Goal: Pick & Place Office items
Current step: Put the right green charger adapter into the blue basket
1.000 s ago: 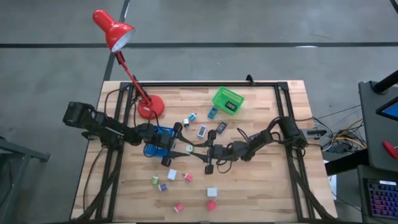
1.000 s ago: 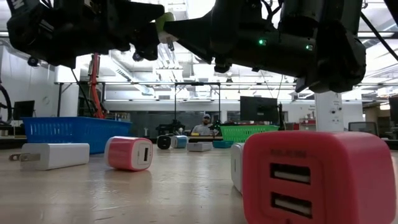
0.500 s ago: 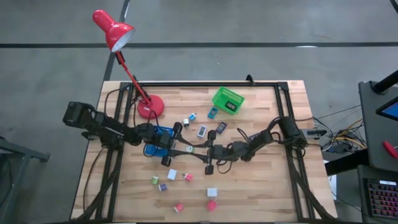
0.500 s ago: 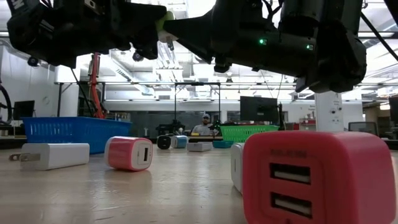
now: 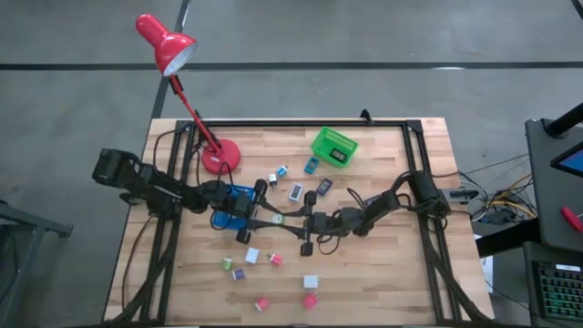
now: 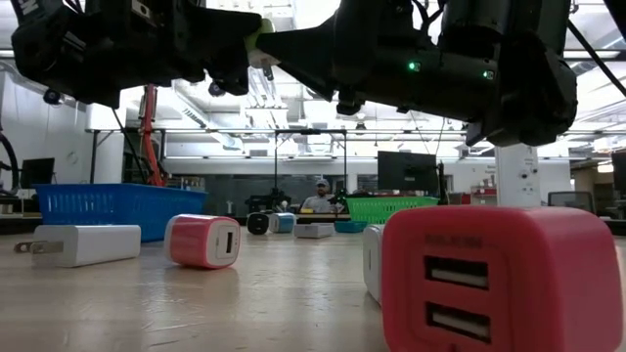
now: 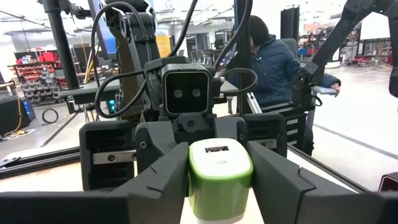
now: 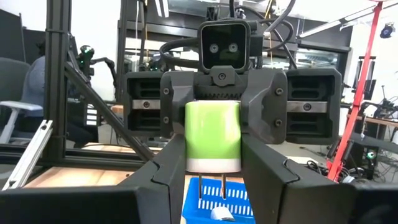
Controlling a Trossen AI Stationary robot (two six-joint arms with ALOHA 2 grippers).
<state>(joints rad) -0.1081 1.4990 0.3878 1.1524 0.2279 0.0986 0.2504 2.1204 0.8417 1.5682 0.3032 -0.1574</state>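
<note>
A green-and-white charger cube (image 5: 281,220) hangs above the table's middle between my two grippers, which face each other. My left gripper (image 5: 271,220) comes from the left and is closing on it (image 7: 220,163). My right gripper (image 5: 293,220) comes from the right and is shut on it (image 8: 213,137). The cube stands upright with its prongs (image 8: 211,186) down. Other office items (image 5: 252,256) lie loose on the tabletop toward the near edge and behind the grippers. My left gripper is closing on the cube's two side walls (image 7: 198,174) with its fingers, coming level from the table's left. The cube is upright, its port face (image 7: 216,148) up, clear of the table. My right gripper pinches the cube's side walls (image 8: 193,149) between its two fingers, level from the table's right. The prongs hang free below.
A blue tray (image 5: 230,208) sits under my left arm, to the left of the cube. A green basket (image 5: 334,147) stands at the far right, a red desk lamp (image 5: 219,157) at the far left. A pink cube (image 6: 202,241) and a red one (image 6: 509,279) lie near the front. A person (image 7: 273,62) sits beyond the table.
My left gripper's fingers have closed in on the green cube, which my right gripper kept holding. Neither arm has shifted, and the cube stays where it was.
</note>
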